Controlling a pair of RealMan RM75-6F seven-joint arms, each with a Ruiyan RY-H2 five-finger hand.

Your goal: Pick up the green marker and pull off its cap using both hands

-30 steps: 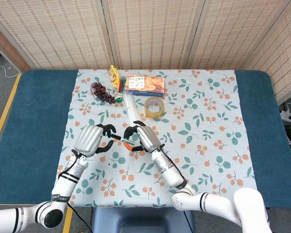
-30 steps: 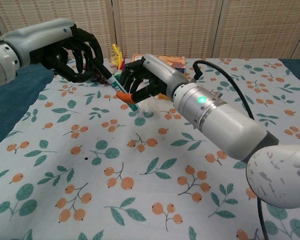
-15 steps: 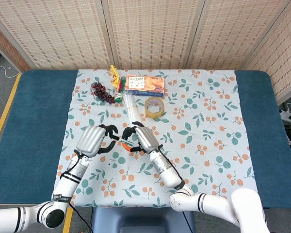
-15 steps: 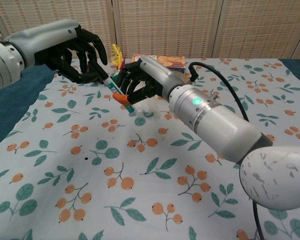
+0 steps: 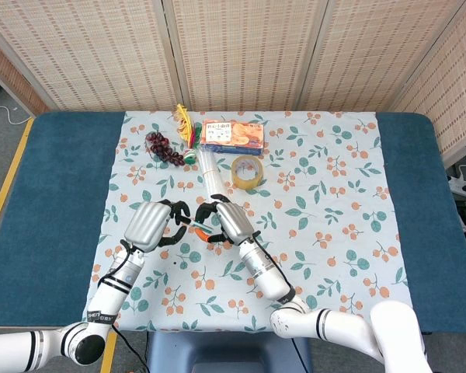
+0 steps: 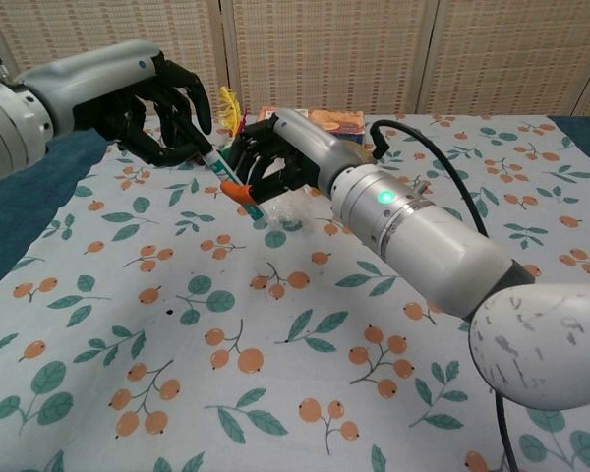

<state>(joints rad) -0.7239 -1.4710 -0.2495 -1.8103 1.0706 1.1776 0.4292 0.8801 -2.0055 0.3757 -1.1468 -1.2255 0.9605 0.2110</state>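
The green marker (image 6: 238, 189) hangs slantwise above the floral cloth, held at both ends. My left hand (image 6: 149, 106) pinches its upper, darker end between its fingertips. My right hand (image 6: 278, 160) grips the lower part, where an orange bit shows against the fingers. In the head view the marker (image 5: 196, 227) is a short sliver between the left hand (image 5: 147, 224) and the right hand (image 5: 230, 221). The fingers hide where cap and body join.
Behind the hands lie a tape roll (image 5: 247, 171), a clear plastic tube pack (image 5: 213, 177), a snack box (image 5: 233, 134), dark grapes (image 5: 163, 147) and a yellow bundle (image 5: 185, 120). The floral cloth (image 5: 334, 202) covers a blue table (image 5: 58, 194).
The two hands have drawn slightly closer together around the marker, the right hand shifting a little leftward. The marker stays held between them.
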